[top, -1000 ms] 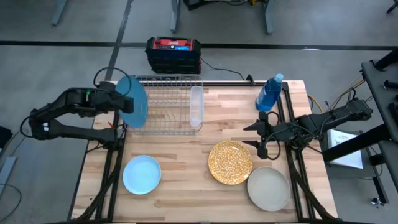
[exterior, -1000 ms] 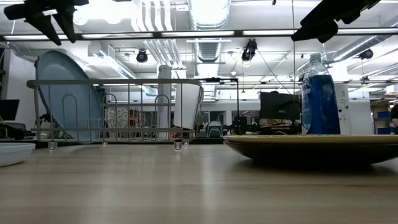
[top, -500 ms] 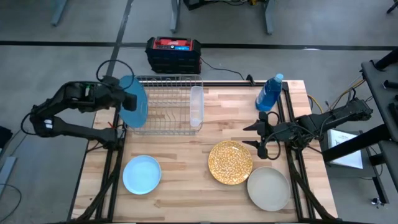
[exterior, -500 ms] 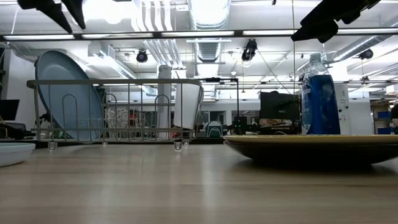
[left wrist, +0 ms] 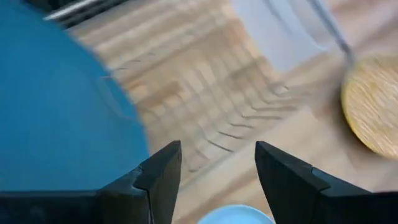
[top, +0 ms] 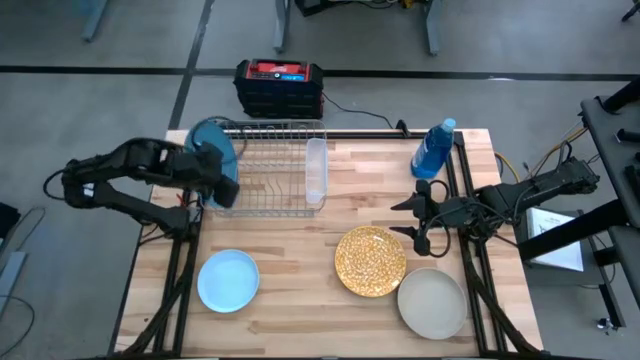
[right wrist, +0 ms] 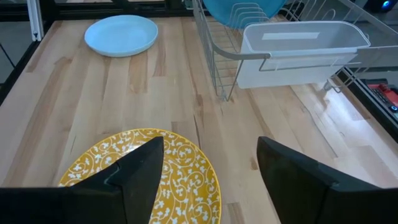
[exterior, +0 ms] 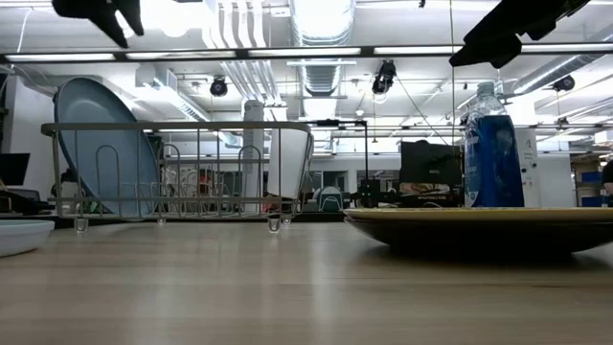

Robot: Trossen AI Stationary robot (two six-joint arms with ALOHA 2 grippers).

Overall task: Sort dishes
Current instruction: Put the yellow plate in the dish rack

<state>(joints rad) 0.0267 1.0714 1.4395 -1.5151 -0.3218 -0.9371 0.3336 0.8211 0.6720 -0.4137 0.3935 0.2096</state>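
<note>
The big blue plate stood in the rack at the desk's far left corner. Both grippers, left and right, were spread apart and empty. A bump could tip that plate.

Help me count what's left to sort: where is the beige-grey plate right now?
In the high view the beige-grey plate lies flat at the table's near right corner, just beside the gold speckled plate and below the open right gripper.

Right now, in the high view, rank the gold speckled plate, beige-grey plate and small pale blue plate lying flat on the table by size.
1. Gold speckled plate
2. Beige-grey plate, nearly the same as the gold one; too close to be sure.
3. Small pale blue plate, slightly smaller.
</note>
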